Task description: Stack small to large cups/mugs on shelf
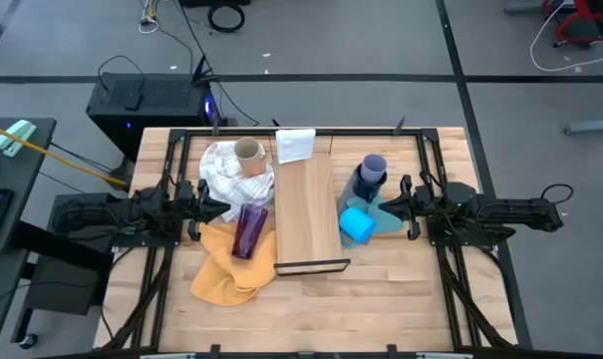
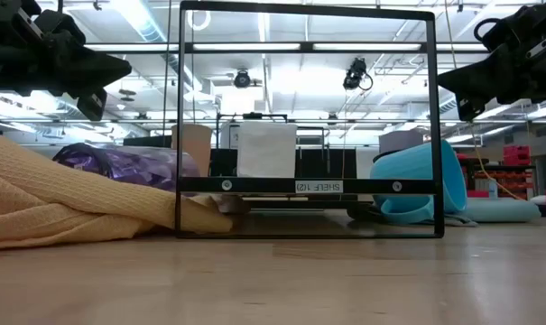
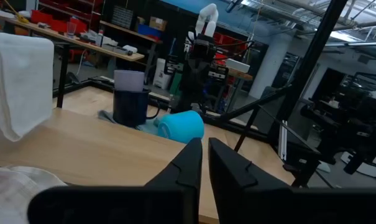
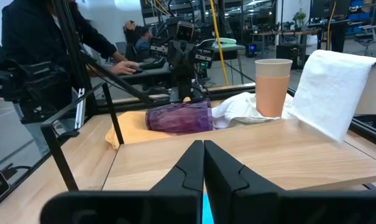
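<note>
The shelf (image 1: pixel 306 209) is a light plank across the table's middle, with its black frame (image 1: pixel 312 265) at the near end. To its left, the tan cup (image 1: pixel 249 152) stands upright on a white cloth. The dark purple tumbler (image 1: pixel 249 229) lies on its side on a yellow cloth. To the shelf's right, the lavender cup (image 1: pixel 374 163) sits inside the navy mug (image 1: pixel 364 184). The light blue mug (image 1: pixel 357 225) lies on its side on a blue cloth. The orange cup is out of view. My left gripper (image 1: pixel 203 199) hovers shut left of the shelf. My right gripper (image 1: pixel 396 202) hovers shut right of it.
A small white cloth hangs over the shelf's far end. The white cloth (image 1: pixel 226 178), the yellow cloth (image 1: pixel 226 271) and the blue cloth (image 1: pixel 384 209) lie beside the shelf. A black rail frame (image 1: pixel 431 160) runs around the table. A person (image 4: pixel 45 37) stands beyond the table's left side.
</note>
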You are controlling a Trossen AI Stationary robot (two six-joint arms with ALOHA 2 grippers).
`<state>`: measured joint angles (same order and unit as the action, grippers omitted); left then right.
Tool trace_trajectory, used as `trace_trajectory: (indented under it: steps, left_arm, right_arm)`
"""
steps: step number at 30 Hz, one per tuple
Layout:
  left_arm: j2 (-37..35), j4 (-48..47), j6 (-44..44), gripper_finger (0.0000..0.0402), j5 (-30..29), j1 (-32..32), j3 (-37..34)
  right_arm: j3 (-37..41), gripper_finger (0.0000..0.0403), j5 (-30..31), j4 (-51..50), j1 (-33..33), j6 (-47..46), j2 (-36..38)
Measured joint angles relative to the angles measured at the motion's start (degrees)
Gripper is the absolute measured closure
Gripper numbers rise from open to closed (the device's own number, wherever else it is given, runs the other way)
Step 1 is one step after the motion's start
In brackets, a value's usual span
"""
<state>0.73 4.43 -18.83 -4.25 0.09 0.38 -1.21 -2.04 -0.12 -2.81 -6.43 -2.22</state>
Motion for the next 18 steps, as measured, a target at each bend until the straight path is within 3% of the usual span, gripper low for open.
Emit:
trace_trajectory:
  steps: [9, 18]
  left_arm:
    - [0.00, 0.00, 0.02, 0.0378, -0.02, -0.01, 0.01]
    - [0.00, 0.00, 0.00, 0.0365, -0.01, 0.00, -0.02]
  right_arm:
    - [-0.01, 0.0386, 0.00, -0.01, -0.01, 0.01, 0.01]
    - [-0.01, 0.0386, 0.00, 0.00, -0.02, 0.00, 0.01]
